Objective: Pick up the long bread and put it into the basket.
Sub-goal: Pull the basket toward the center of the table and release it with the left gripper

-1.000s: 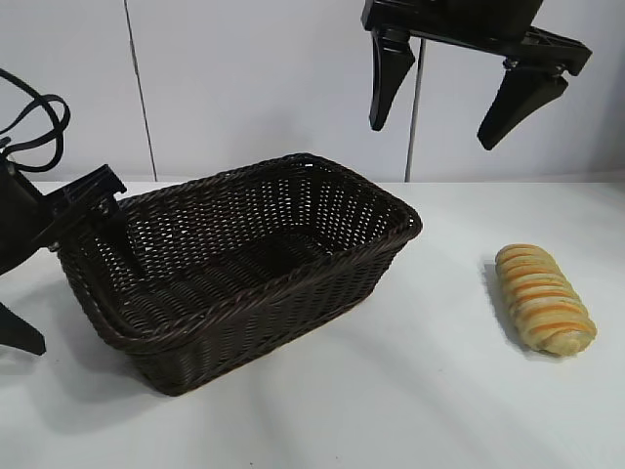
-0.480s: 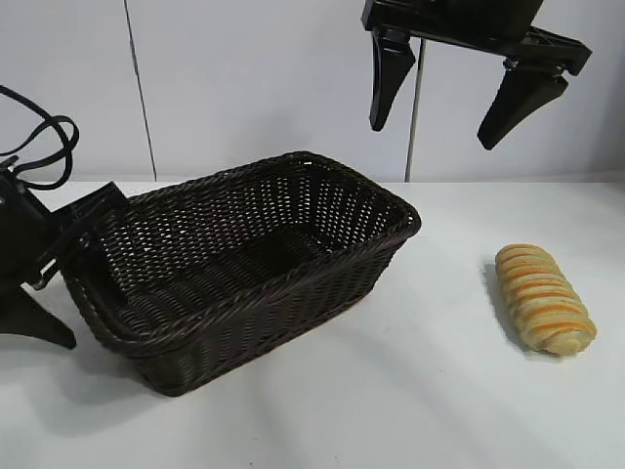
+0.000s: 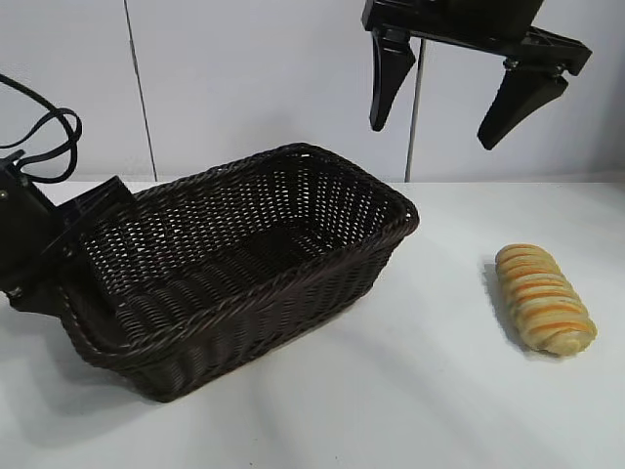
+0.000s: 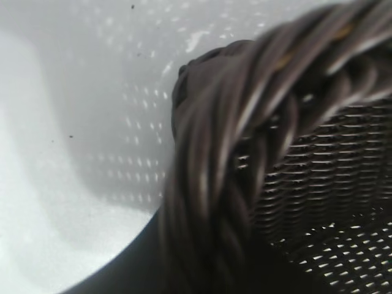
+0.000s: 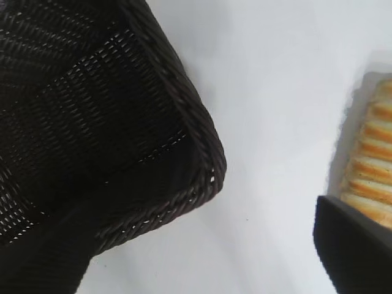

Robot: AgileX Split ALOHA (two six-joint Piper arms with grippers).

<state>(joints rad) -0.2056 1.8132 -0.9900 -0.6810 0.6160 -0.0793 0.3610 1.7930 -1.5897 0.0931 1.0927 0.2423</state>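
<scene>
The basket is dark brown wicker and sits left of centre on the white table. My left gripper is at its left end, shut on the braided rim, which fills the left wrist view. The long bread, golden with orange stripes, lies on the table to the right, apart from the basket. My right gripper hangs high above the gap between the basket and the bread, open and holding nothing. In the right wrist view the basket's corner and the bread's end show above and between two dark fingers.
The white table has bare room in front and between the basket and the bread. A pale wall with a dark vertical seam stands behind. Black cables loop above the left arm.
My left gripper has closed on the basket's left rim and its arm has risen. The basket has shifted slightly. The right gripper and the bread have not moved.
</scene>
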